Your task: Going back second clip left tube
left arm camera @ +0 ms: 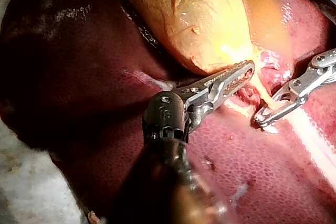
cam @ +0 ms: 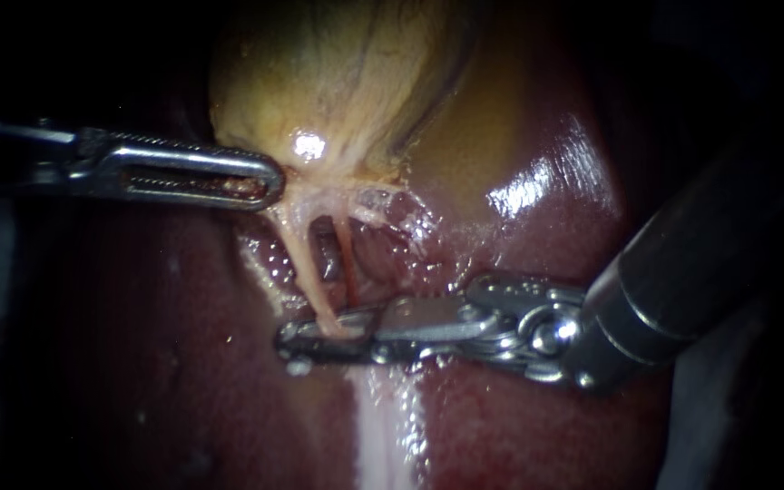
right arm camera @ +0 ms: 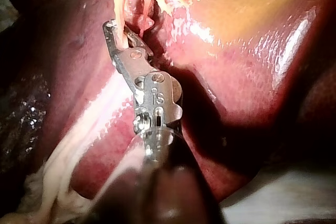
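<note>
The yellow gallbladder (cam: 338, 82) lies on the dark red liver (cam: 519, 272). My left instrument (cam: 260, 181) is shut on the tissue at the gallbladder's lower end and holds it taut, as the left wrist view also shows for these jaws (left arm camera: 244, 72). Two tubes run down from there: a pale left tube (cam: 306, 263) and a thin reddish right tube (cam: 347, 259). My right instrument (cam: 306, 343) reaches across from the right with its jaws open around the left tube's lower end. In the left wrist view the tube (left arm camera: 262, 90) enters those jaws (left arm camera: 268, 113). I cannot make out a clip.
A pale white band (cam: 383, 426) runs down the liver below the right instrument's jaws. The right instrument's thick dark shaft (cam: 700, 254) fills the right side. Wet raw tissue (cam: 383, 272) lies open between the tubes and the liver bed.
</note>
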Controlling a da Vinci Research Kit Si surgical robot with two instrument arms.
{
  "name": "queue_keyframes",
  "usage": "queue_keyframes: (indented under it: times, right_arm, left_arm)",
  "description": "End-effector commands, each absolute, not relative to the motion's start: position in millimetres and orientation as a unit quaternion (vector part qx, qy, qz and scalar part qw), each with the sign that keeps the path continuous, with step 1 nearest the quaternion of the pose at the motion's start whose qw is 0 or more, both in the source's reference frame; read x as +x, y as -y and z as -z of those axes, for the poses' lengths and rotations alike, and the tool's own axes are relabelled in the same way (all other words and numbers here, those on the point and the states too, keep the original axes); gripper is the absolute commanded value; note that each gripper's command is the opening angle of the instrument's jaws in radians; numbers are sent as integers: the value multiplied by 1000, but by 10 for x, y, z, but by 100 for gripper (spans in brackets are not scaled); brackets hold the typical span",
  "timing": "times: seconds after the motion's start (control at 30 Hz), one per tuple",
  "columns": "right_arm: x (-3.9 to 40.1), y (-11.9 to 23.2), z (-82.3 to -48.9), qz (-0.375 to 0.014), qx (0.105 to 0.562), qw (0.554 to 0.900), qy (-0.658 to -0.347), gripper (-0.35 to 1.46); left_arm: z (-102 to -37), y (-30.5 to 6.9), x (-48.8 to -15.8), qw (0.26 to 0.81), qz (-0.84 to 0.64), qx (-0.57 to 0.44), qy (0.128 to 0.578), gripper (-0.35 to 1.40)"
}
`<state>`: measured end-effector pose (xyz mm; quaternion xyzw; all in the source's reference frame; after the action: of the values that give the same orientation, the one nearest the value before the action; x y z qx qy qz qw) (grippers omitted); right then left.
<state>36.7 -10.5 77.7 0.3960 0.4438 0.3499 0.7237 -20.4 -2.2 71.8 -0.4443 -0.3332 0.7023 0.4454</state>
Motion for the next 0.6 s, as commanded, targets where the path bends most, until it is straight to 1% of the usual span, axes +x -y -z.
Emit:
queue_keyframes:
  times: [0.03,0.3,0.33,0.37,0.4,0.43,0.47,0.5,0.6]
  right_arm:
    - [367,105,-777,-349,397,724,-444,-35]
    - [367,105,-776,-347,399,724,-442,-35]
    - [367,105,-776,-345,402,724,-442,-32]
    - [368,105,-776,-344,403,724,-442,-15]
    - [369,105,-775,-347,405,720,-444,9]
    - [370,105,-774,-337,399,723,-452,27]
    - [372,104,-773,-331,395,726,-456,37]
    - [373,103,-772,-318,387,731,-464,41]
    - [374,102,-770,-277,361,747,-485,46]
  left_arm:
    - [-718,22,-204,445,-702,-444,333,-35]
    - [-718,22,-203,446,-702,-444,332,-35]
    - [-718,22,-203,446,-702,-444,332,-35]
    - [-718,22,-203,446,-702,-444,332,-35]
    - [-718,22,-202,446,-702,-444,332,-35]
    - [-718,22,-202,446,-702,-444,332,-35]
    - [-718,22,-202,446,-702,-444,332,-35]
    - [-718,22,-202,446,-702,-444,332,-35]
    - [-718,23,-202,446,-702,-444,332,-35]
